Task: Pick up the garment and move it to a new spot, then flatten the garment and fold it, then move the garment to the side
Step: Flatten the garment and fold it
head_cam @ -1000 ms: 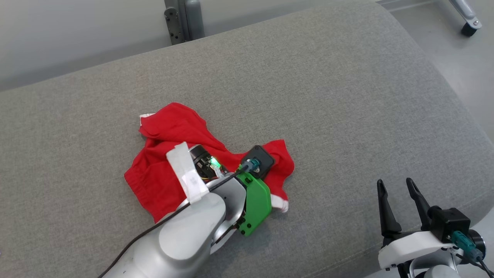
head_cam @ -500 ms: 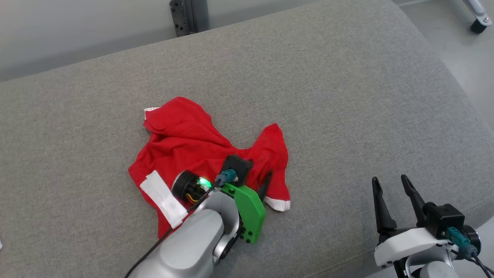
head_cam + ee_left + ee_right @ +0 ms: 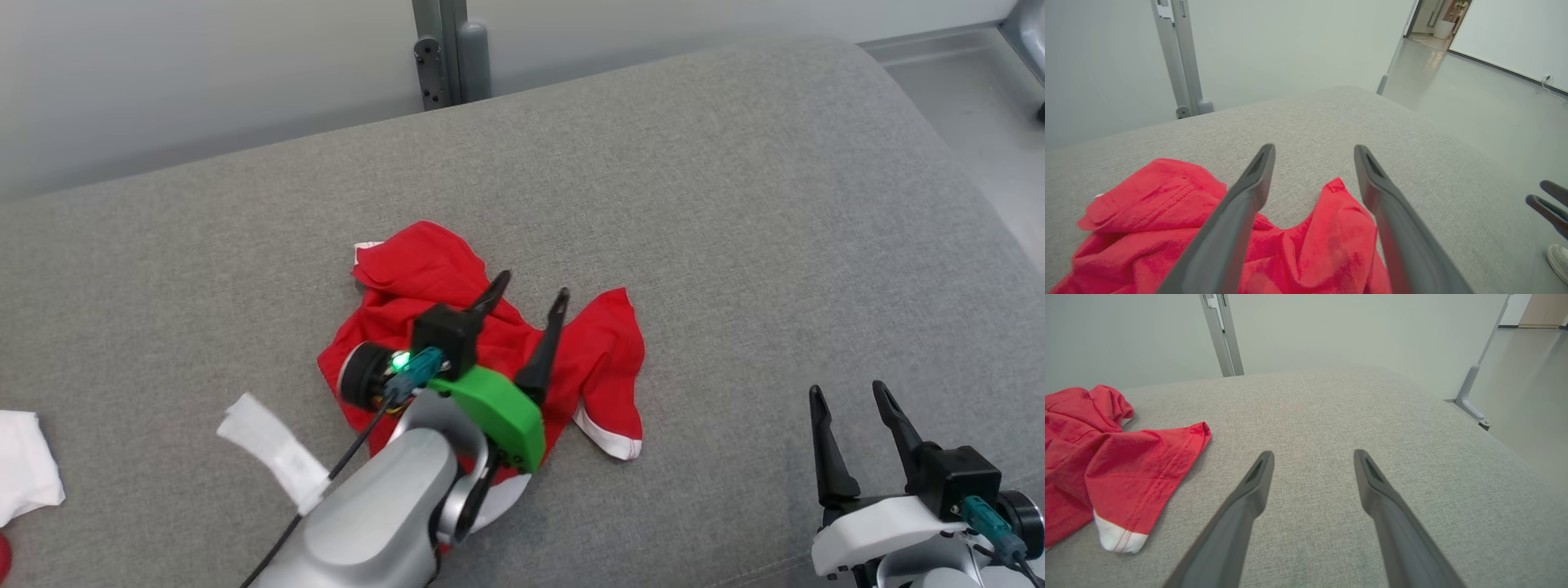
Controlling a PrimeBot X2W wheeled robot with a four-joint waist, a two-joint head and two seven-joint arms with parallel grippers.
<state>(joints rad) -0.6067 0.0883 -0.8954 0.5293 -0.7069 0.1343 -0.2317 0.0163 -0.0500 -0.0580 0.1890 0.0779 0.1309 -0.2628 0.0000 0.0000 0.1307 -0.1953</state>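
Note:
The garment [image 3: 604,359] is a pair of red shorts with white hems, lying crumpled near the middle of the grey cushioned surface [image 3: 735,204]. My left gripper [image 3: 531,290] hovers just above its middle, fingers spread apart and holding nothing. In the left wrist view the garment [image 3: 1327,245] lies below and between the open fingers [image 3: 1249,192]. My right gripper [image 3: 849,394] stands open at the lower right, well clear of the cloth. The right wrist view shows the garment [image 3: 1126,465] to the left of its fingers, one white hem nearest.
A red-and-white garment [image 3: 28,474] lies at the left edge of the surface. A grey metal post [image 3: 449,53] stands behind the back edge. The surface's right edge drops to the floor [image 3: 963,98]. A shoe [image 3: 1557,259] shows on the floor in the left wrist view.
My left gripper has opened, let go of the garment and risen off it. The garment now lies loose. The camera has shifted, bringing the red-and-white garment into sight.

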